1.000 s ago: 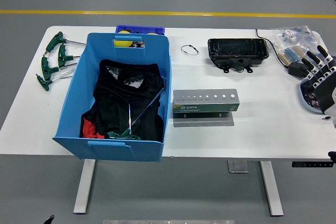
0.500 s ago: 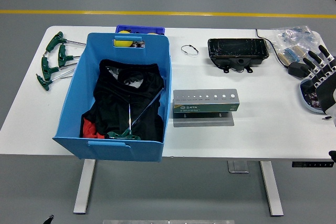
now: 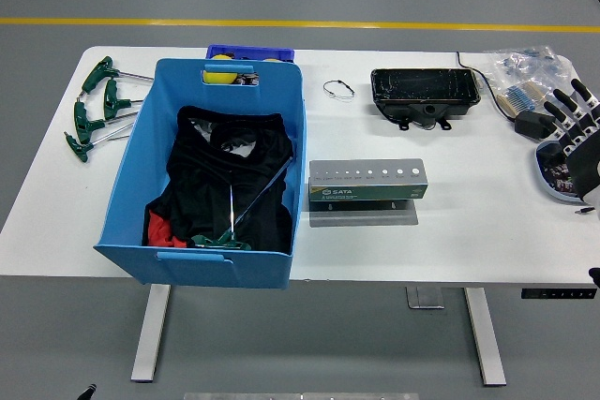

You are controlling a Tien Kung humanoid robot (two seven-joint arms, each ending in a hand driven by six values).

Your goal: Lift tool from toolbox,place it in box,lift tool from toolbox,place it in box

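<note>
Table edges: I see the white table (image 3: 450, 250) with its near edge running along the bottom; the blue box (image 3: 202, 264) overhangs that near edge slightly at the left.
Open room: I have bare tabletop between the grey tool stand (image 3: 367, 185) and my right hand (image 3: 574, 142), and more in front of the stand toward the near edge.
Right hand: it sits at the table's right edge, black fingers (image 3: 562, 105) spread apart and pointing away from me, holding nothing.
Left hand: I cannot see it.
Change: against the picture a second back, my right hand has slid a little further toward the right border; nothing else on the table has shifted.
Blue box contents: black cloth (image 3: 230, 180) with a bit of red showing at the near left corner, and two green-handled T wrenches (image 3: 239, 222) lying on the cloth, handles toward me.
Remaining tools: four green T-handle wrenches (image 3: 97, 105) lie on the table just left of the box, well apart from my hand.
Behind the box: a smaller dark-blue bin (image 3: 249, 51) with a yellow item (image 3: 221, 70) in it.
Far side: a black tray (image 3: 424, 89), a small wire ring (image 3: 338, 89), and plastic bags (image 3: 527, 67) near the right corner.
</note>
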